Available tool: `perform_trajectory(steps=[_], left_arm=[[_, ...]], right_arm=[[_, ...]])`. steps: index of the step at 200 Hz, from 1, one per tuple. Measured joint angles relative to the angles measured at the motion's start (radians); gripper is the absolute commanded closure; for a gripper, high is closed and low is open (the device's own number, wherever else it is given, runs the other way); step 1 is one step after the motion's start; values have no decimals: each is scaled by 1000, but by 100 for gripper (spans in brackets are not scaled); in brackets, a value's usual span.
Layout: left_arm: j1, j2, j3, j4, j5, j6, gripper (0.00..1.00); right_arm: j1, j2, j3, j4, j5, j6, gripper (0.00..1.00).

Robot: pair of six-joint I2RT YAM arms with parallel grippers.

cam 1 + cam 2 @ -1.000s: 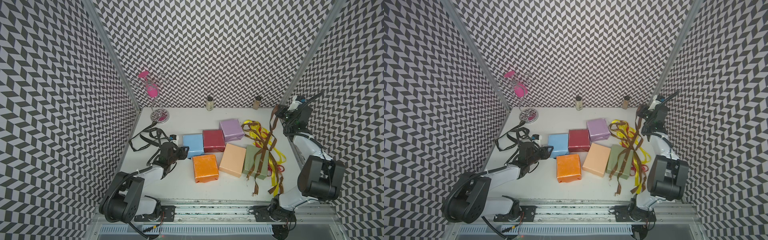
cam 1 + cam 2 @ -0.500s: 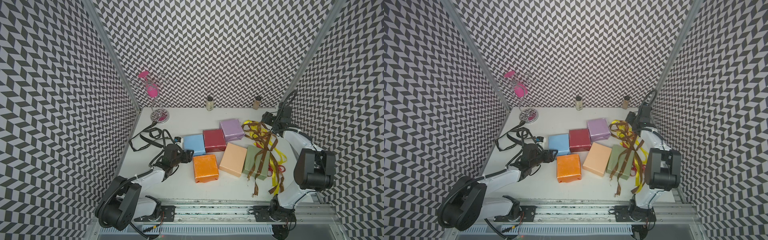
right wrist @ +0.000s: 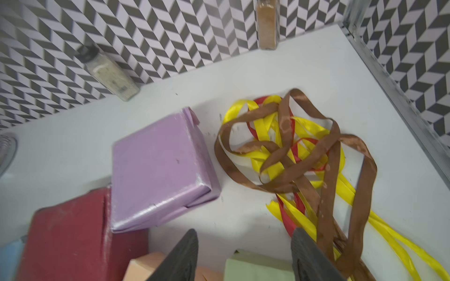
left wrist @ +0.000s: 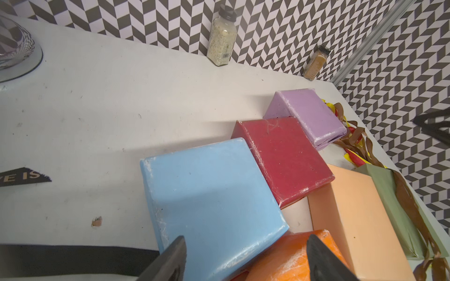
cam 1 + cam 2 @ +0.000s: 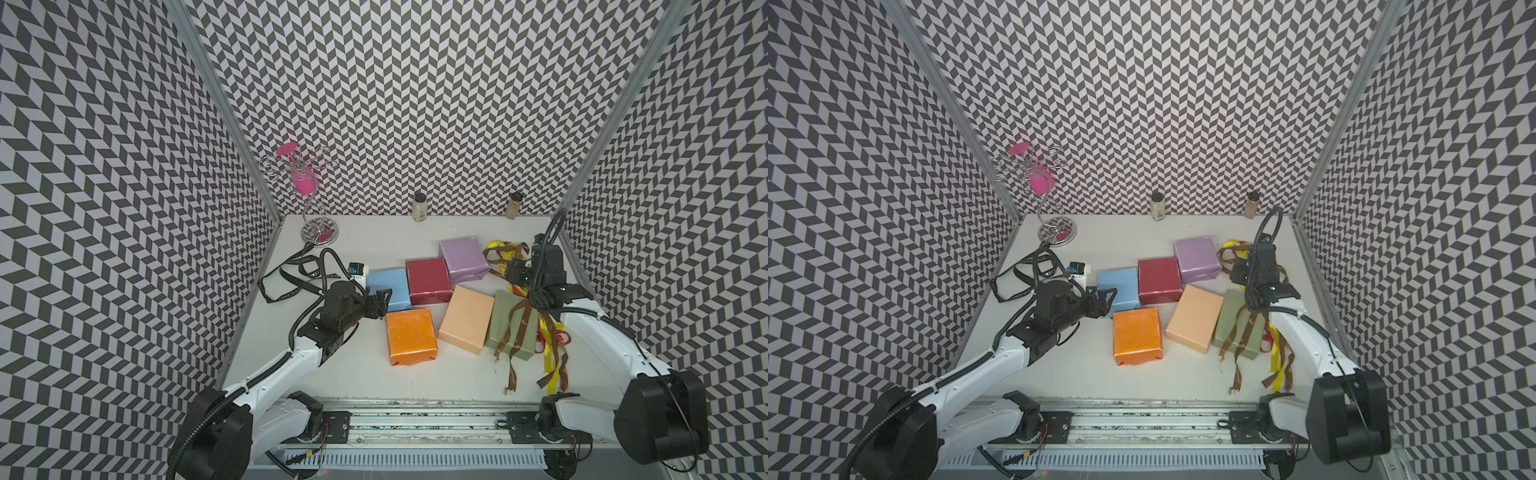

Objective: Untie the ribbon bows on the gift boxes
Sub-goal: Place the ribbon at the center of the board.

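The orange box (image 5: pixel 411 336) sits nearest you, so place everything else from it. Just behind its left corner, your left gripper (image 4: pixel 246 237) has its jaws spread wide with nothing between them. It hangs over the near edge of the light blue box (image 5: pixel 392 284), which lies just behind the orange box.

To the orange box's right lie the peach box (image 5: pixel 465 318) and then the olive green box (image 5: pixel 503 309). Brown ribbons (image 5: pixel 521 322) are draped across the olive green box and trail toward you. You can't tell whether they are knotted.

Farther right and back, your right gripper (image 3: pixel 244 231) stands wide and empty beside a loose ribbon heap (image 3: pixel 292 150) of brown, yellow and red.

Behind the orange box, the dark red box (image 5: pixel 428 280) and the lilac box (image 5: pixel 461 257) step away to the right. Far to its left and back, the black lettered ribbon (image 5: pixel 291 274) lies loose on the table.
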Motion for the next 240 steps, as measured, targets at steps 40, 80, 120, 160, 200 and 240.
perform_trajectory(steps=[40, 80, 120, 160, 200, 240], left_arm=[[0, -3, 21, -13, 23, 7, 22], [0, -30, 21, -14, 34, 6, 22], [0, -58, 20, -11, 46, 2, 22], [0, -63, 18, -8, 60, -5, 22], [0, -64, 16, -4, 69, -12, 23], [0, -68, 11, 0, 75, -16, 23]], right_arm=[[39, -36, -98, -78, 9, 31, 37], [40, -72, -124, -148, 10, 45, 40], [40, -81, -134, -183, 72, 75, 41], [40, -49, -132, -227, 103, 93, 38], [23, -4, -138, -224, 92, 96, 48], [-3, 3, -138, -193, 74, 92, 81]])
